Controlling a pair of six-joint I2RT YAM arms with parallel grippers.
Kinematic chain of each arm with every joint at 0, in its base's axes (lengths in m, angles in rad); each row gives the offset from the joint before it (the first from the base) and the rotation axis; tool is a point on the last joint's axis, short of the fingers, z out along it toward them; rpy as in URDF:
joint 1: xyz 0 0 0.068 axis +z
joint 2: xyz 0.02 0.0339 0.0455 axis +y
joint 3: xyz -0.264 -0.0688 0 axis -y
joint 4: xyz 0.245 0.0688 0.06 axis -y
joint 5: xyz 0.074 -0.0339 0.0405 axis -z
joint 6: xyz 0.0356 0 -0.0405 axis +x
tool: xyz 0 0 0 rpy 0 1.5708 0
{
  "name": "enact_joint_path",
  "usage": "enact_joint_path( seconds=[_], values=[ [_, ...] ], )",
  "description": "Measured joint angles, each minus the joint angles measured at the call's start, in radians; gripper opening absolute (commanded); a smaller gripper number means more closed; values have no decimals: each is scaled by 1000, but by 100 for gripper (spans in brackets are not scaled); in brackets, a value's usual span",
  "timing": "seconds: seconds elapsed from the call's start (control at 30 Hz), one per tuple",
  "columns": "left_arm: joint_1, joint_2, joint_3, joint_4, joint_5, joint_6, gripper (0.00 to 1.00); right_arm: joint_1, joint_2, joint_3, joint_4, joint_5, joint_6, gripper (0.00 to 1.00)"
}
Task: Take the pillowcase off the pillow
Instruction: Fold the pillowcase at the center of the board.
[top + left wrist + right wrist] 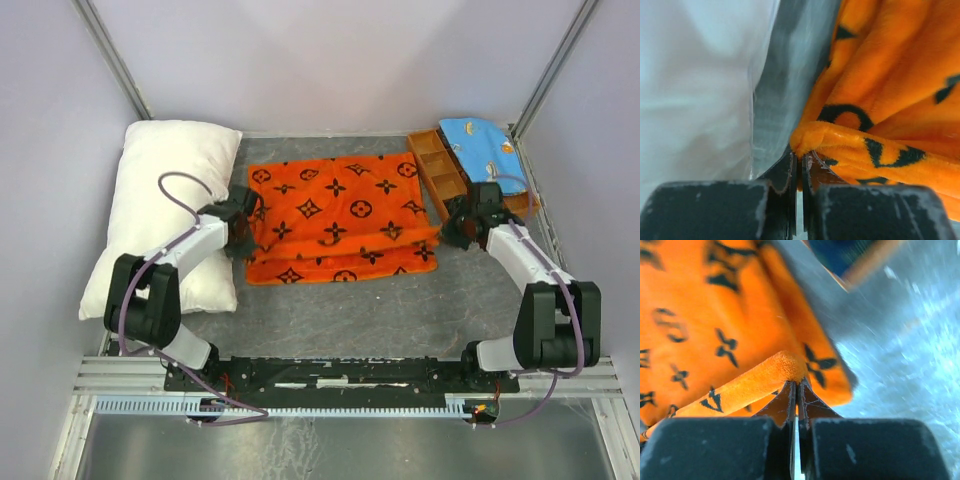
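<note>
- left arm (pixel 190 245), right arm (pixel 520 255): curved white shell links, blocky black joint housings.
- left gripper (pixel 800 159), right gripper (pixel 796 390): matte-black fingers (pixel 784 172) tapering to thin tips; behind the fingers, scuffed black blocks with pale chips.
- thin purple cable (pixel 178 182) looping along each arm, behind the fingers.

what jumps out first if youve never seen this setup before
The bright orange pillowcase with black motifs lies spread in the middle of the table, off the white pillow, which lies along the left side. The left claw and right claw are each pinched shut on a fold at opposite ends of it.
</note>
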Motion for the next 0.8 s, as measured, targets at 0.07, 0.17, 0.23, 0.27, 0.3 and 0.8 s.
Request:
enact_joint_path(
  seconds=[0.07, 0.17, 0.23, 0.27, 0.3, 0.8],
  values=[
    [0, 19, -96, 10, 31, -24, 3, 0, 29, -85, -7, 0, 0, 1],
    [-1, 55, -175, 13, 59, -52, 3, 1, 98, -153, -21, -4, 0, 1],
    [-1, 58, -174, 24, 59, -63, 3, 2, 142, -158, -18, -7, 0, 1],
    [-1, 62, -174, 25, 59, -66, 3, 1, 160, -156, -6, -13, 0, 1],
    [-1, 63, -174, 26, 58, -68, 3, 1, 171, -151, -2, -16, 0, 1],
    [3, 79, 301, -102, -27, 8, 3, 0, 86, 164, -75, 29, -31, 1]
  ],
)
